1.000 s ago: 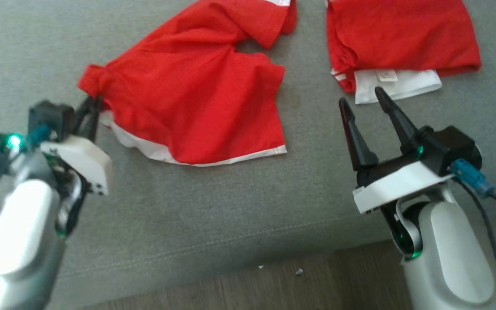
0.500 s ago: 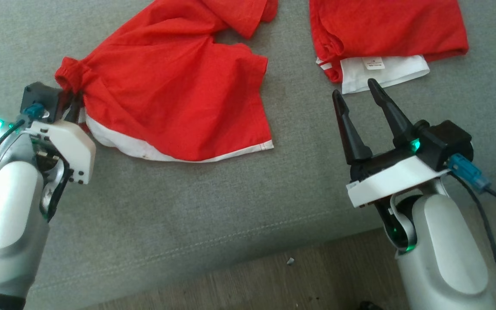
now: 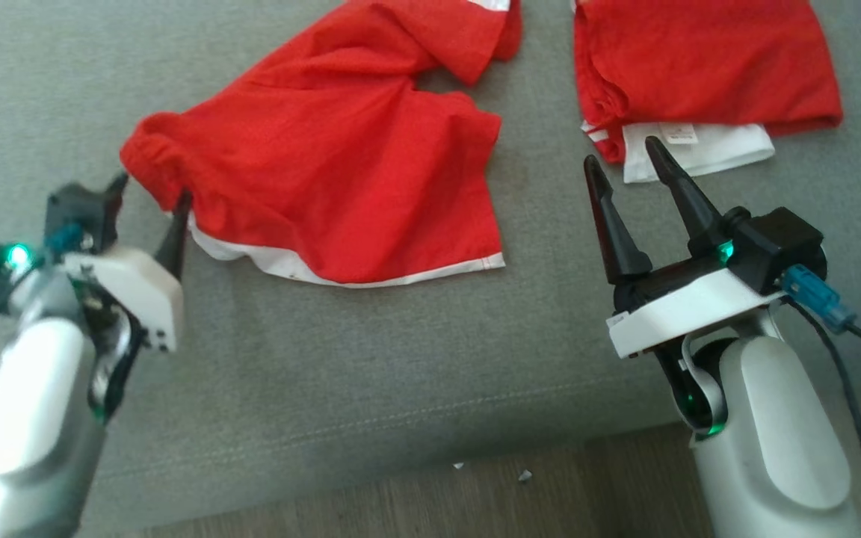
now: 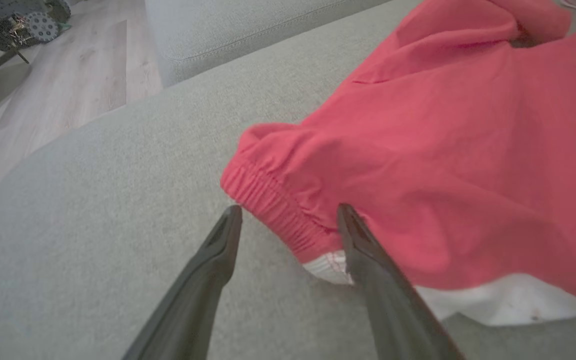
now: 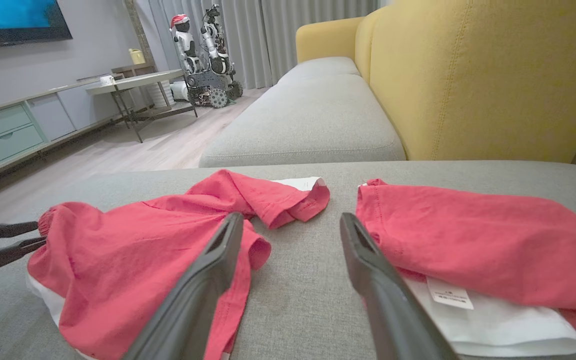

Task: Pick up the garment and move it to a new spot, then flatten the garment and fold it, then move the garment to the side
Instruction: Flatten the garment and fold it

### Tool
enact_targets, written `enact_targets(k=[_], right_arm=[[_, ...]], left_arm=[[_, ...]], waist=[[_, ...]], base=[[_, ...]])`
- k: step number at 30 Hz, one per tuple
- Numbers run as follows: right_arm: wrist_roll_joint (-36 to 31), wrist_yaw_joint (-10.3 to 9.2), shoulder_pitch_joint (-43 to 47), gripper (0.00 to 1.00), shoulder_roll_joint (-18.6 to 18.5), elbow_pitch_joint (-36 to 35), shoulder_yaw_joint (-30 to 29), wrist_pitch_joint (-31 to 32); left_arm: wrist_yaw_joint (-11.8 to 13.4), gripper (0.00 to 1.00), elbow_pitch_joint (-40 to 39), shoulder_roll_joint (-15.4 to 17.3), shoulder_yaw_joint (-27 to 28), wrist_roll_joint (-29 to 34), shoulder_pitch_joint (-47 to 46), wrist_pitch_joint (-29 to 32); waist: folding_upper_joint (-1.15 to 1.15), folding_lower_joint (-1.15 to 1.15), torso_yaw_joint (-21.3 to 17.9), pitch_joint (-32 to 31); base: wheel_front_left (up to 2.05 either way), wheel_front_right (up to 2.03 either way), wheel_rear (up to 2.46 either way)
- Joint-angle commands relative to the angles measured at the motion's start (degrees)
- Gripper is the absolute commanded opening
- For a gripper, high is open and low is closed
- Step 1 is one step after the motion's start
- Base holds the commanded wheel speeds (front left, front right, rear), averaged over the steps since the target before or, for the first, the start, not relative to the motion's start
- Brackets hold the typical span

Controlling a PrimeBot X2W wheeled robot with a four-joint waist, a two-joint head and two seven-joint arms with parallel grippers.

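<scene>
Nearest the robot is a strip of wood floor (image 3: 415,501), and beyond it the seamed front edge of a grey cushion (image 3: 371,351). Both claws hang over this cushion.

The left claw (image 3: 152,190) is spread wide and grips nothing. Its two fingers straddle the gathered waistband (image 4: 278,210) at the garment's left corner. The finger on the right of the wrist view lies against the cloth there; whether the other one touches is unclear.

The right claw (image 3: 622,153) is likewise spread and empty. It is raised above bare cushion, its tips pointing at the gap between the two red pieces.

The garment (image 3: 333,179) lies rumpled on the cushion, left of centre. It is red, with white lining (image 3: 251,258) peeking out along its near hem. To its right, apart from it, sits a folded garment (image 3: 699,67), red over white. Behind stands a yellow backrest (image 5: 478,75).
</scene>
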Motion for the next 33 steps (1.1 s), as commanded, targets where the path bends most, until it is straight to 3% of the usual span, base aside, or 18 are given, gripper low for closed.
enact_targets(k=[1,10,17,24,33], right_arm=[[-0.6,0.36,-0.3,1.0,0.6,-2.0,1.1,0.0],[-0.9,0.36,0.7,1.0,0.6,-2.9,1.1,1.1],[0.0,0.36,2.3,1.0,0.6,-3.7,1.1,1.1],[1.8,0.36,3.3,1.0,0.6,-4.6,1.4,1.4],[1.4,0.36,2.8,1.0,0.6,-5.1,2.0,1.5]], left_arm=[[0.2,1.0,-2.1,1.8,2.7,-0.3,-1.3,-0.5],[0.5,1.0,-9.3,1.5,3.2,-3.6,5.5,-0.3],[2.5,1.0,-13.3,-2.3,6.6,-8.4,11.7,-8.5],[4.0,1.0,-11.9,-6.6,8.4,-10.5,14.8,-14.5],[3.6,1.0,-4.3,-4.9,6.6,-8.1,10.1,-12.6]], waist=[[0.0,0.0,0.7,-0.8],[0.0,0.0,2.9,-2.9],[0.0,0.0,3.4,-4.1],[0.0,0.0,3.1,-3.9],[0.0,0.0,1.8,-2.7]], base=[[0.0,0.0,0.0],[0.0,0.0,0.0],[0.0,0.0,0.0],[0.0,0.0,0.0],[0.0,0.0,0.0]])
